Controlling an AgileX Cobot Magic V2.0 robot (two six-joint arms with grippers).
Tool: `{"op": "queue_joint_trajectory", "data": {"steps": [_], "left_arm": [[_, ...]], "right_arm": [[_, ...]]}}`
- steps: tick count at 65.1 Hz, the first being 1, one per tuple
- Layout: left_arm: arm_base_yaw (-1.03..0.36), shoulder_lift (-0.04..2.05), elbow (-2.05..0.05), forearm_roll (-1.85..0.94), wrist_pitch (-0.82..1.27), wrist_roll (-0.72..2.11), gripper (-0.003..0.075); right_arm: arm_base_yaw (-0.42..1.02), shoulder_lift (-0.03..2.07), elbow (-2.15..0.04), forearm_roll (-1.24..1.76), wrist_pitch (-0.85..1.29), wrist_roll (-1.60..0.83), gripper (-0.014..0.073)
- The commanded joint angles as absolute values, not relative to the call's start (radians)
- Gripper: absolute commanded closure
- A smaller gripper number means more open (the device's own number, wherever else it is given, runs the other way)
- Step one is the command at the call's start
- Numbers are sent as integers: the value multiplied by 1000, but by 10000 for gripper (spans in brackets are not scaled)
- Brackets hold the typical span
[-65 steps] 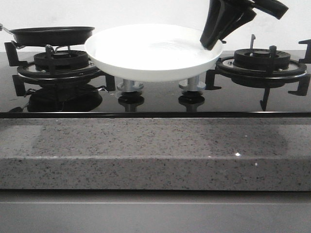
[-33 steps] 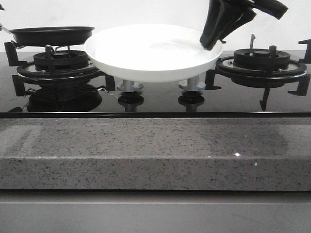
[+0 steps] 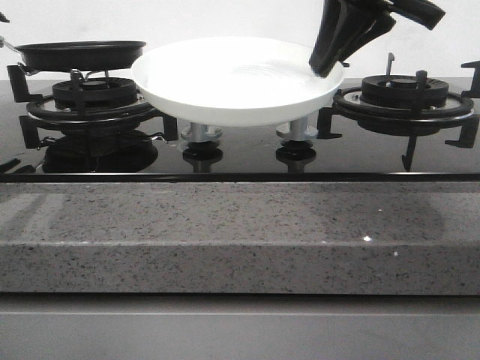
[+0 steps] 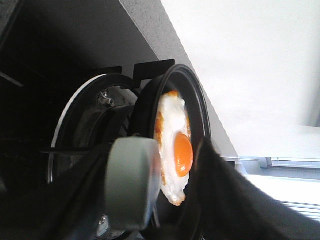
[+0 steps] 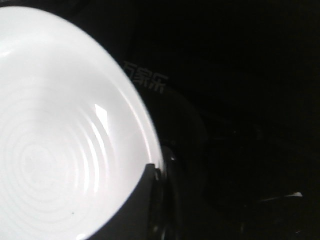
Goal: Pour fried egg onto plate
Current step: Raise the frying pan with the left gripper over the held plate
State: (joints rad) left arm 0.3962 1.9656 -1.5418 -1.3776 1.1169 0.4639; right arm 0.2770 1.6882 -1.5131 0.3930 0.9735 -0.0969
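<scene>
Front view: the white plate [image 3: 238,81] is lifted clear of the hob, between the two gas burners, with the right claw [image 3: 326,66] clenched on its rim on the side nearest the right burner [image 3: 403,97]. To the other side of the plate, just beside its rim, the black frying pan [image 3: 81,53] sits on the left burner [image 3: 91,101]. Below the plate stand two control knobs [image 3: 201,147], and nearer the camera than the plate runs the speckled grey bench [image 3: 240,232]. In the right wrist view one dark finger [image 5: 131,210] overlaps the plate's rim. In the left wrist view the fried egg [image 4: 174,148] lies inside the frying pan, yolk facing up. The left claw [image 4: 165,200] is around the pan's grey handle end [image 4: 131,182]; whether it is clamped tight cannot be told.
</scene>
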Motion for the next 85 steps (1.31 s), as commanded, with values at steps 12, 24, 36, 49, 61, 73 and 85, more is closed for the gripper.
{"op": "queue_joint_trajectory", "data": {"steps": [12,24,36,49,61,73,85], "left_arm": [[393,1930,-1576,-1486,1152,458,563],[395,1930,-1576,-1514,1161,458,673],[395,1930,-1576,-1591,1204,468,739],[393,1918,-1576,-1671,1266,502,739],[381,1845,-1576,-1659,1241,540,739],[347,1745,-1576,-1574,1171,559,739],[288,1625,-1576,-1466,1098,561,739]], "right_arm": [[277,1635,-1540,415,933,-107,660],[277,1635,-1540,415,933,-107,660],[277,1635,-1540,415,933,-107,660],[277,1635,-1540,415,933,-107,660],[277,1635,-1540,415,933,-107,660],[277,1635,-1540,415,933,-107,660],[277,1635,-1540,415,933,-107,660]]}}
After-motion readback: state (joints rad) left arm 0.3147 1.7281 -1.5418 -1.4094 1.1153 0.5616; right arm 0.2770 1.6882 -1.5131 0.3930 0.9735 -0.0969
